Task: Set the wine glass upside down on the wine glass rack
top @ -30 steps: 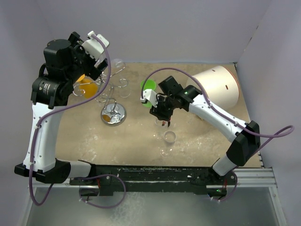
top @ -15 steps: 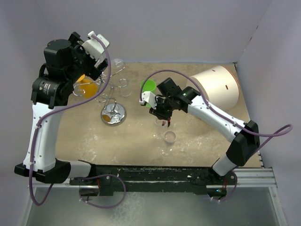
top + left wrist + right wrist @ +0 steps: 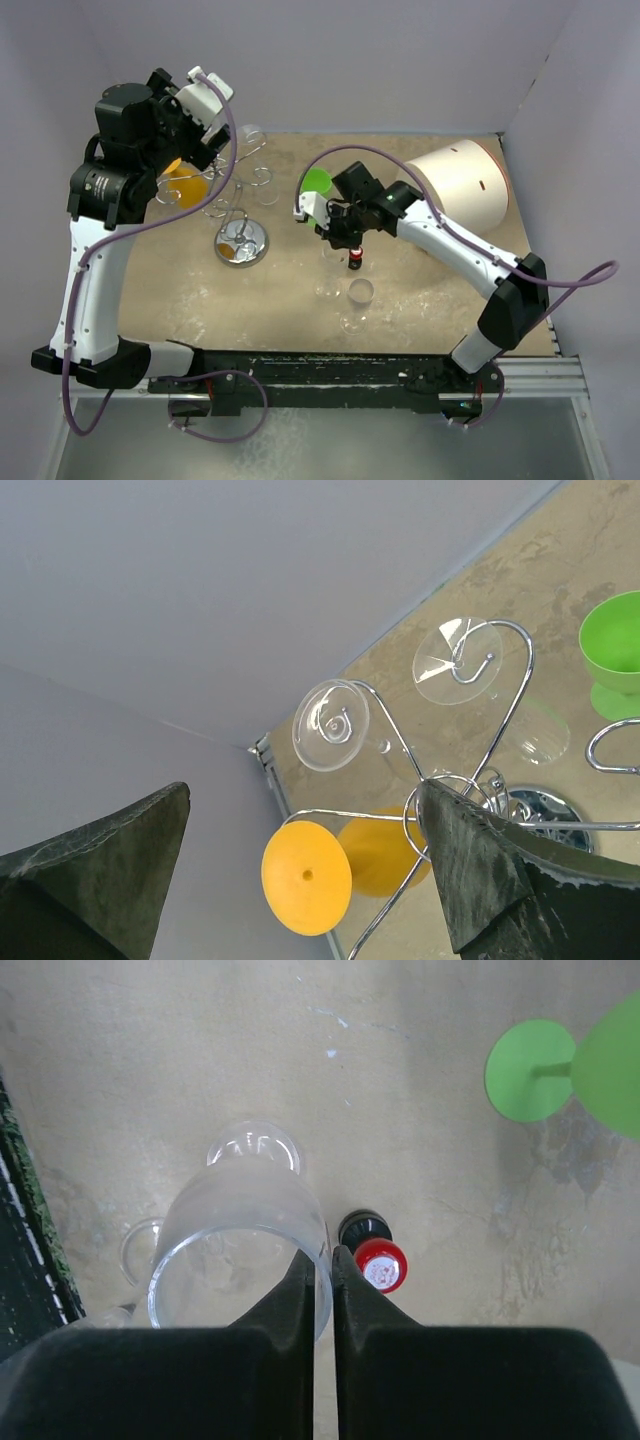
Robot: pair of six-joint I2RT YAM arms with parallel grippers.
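The left jaws (image 3: 305, 795) hung wide open and empty, high at the table's far left, two dark, matte pads with scuffed edges. Just below them stood the rack (image 3: 255, 238): a shiny round disc base, a thin post and curled chrome wire arms. From those arms an opaque orange glass (image 3: 305, 877) and two clear glasses (image 3: 330, 725) hung upside down, their flat round feet uppermost. The table (image 3: 150, 290) was a sandy, speckled, stone-like slab. A bright green glass (image 3: 317, 181) stood right of the rack. Next came the right jaws (image 3: 322, 1265), closed to a thin slit and pinching the rim wall of the wine glass (image 3: 235, 1240), one black finger inside the bowl and one outside. This wine glass was clear and thin-walled, its open mouth towards the wrist camera, out on the table well apart from the rack; whether it touched the table could not be told. Just right of it stood a small dark bottle (image 3: 381, 1264) with a glossy red cap. Another clear glass (image 3: 360, 291) sat nearer the table's front edge. A big, smooth white cylinder (image 3: 460, 185) lay at the far right
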